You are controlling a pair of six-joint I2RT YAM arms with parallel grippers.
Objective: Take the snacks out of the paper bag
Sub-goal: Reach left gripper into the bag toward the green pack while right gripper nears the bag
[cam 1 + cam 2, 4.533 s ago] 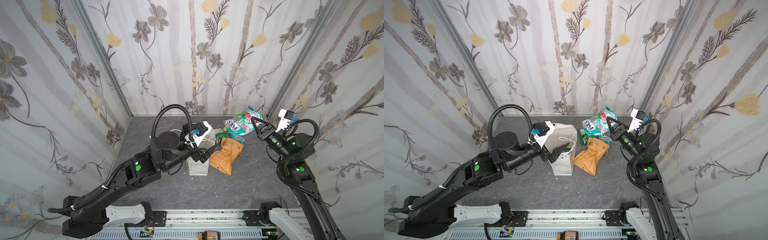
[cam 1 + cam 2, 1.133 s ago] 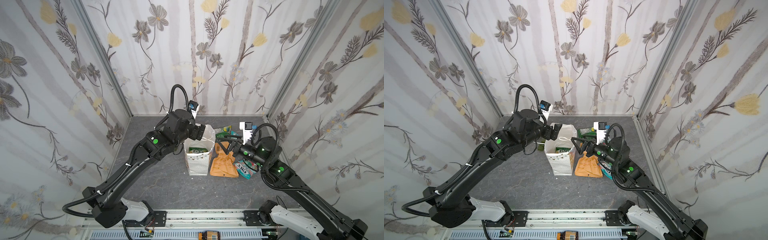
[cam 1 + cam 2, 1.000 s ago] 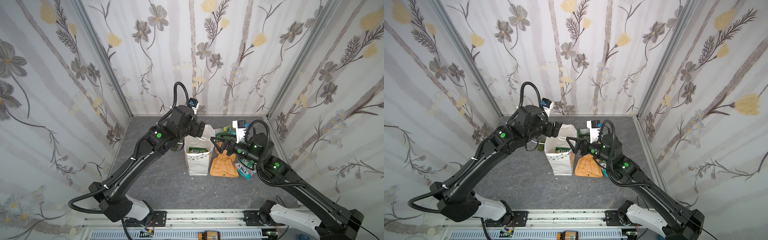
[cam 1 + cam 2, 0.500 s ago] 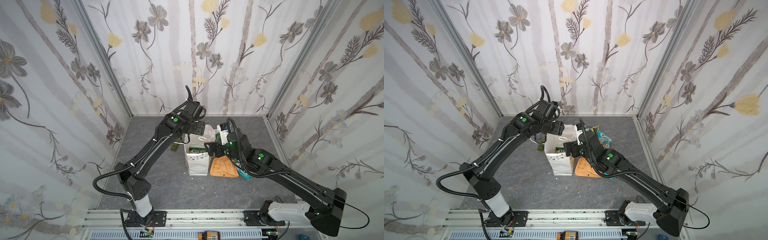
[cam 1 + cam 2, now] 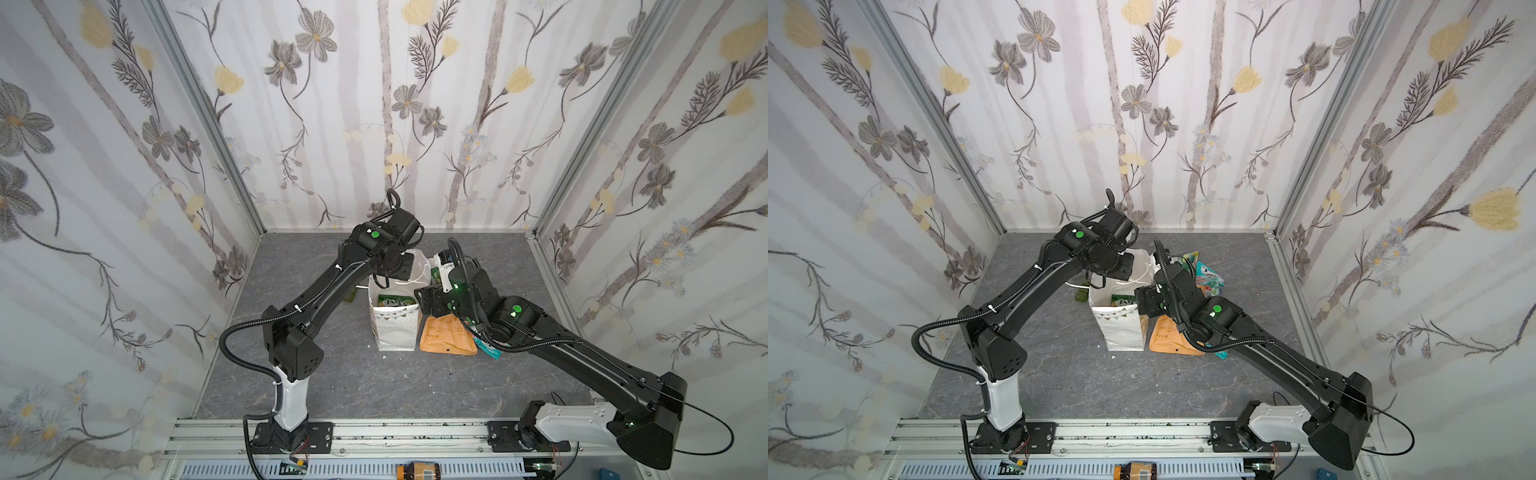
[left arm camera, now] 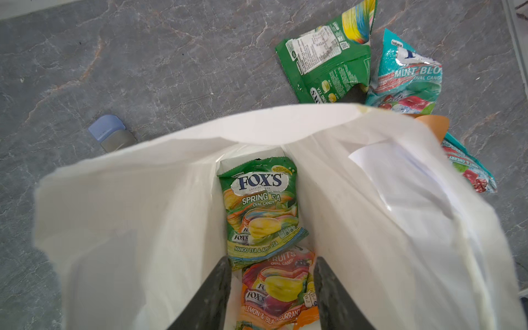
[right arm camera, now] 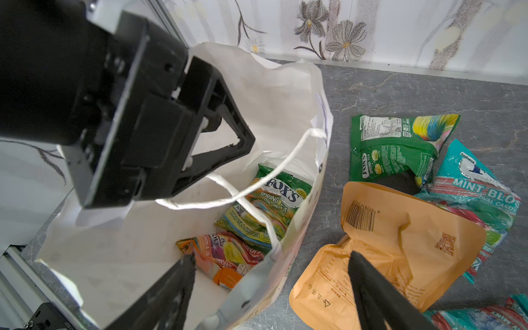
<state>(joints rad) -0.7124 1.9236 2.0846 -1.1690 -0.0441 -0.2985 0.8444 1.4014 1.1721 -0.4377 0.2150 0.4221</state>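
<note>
White paper bag (image 5: 395, 328) stands upright near the middle of the grey bench (image 5: 332, 386). In its bottom lie a green FOX'S packet (image 6: 260, 205) and an orange-pink packet (image 6: 280, 285). The left claw (image 6: 271, 258) hangs released over the bag's mouth, grasping nothing. The right claw (image 7: 271, 255), spread wide and empty, straddles the bag's right-hand wall. Beside that wall lie an orange pouch (image 7: 400, 243), a loose green packet (image 7: 400, 145) and a teal packet (image 7: 480, 194).

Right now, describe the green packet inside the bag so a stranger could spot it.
Find the tall white paper bag standing upright. Two packets lie at its bottom; yours is the green FOX'S Spring Tea packet, partly covering the orange-red Fruits packet.
</note>
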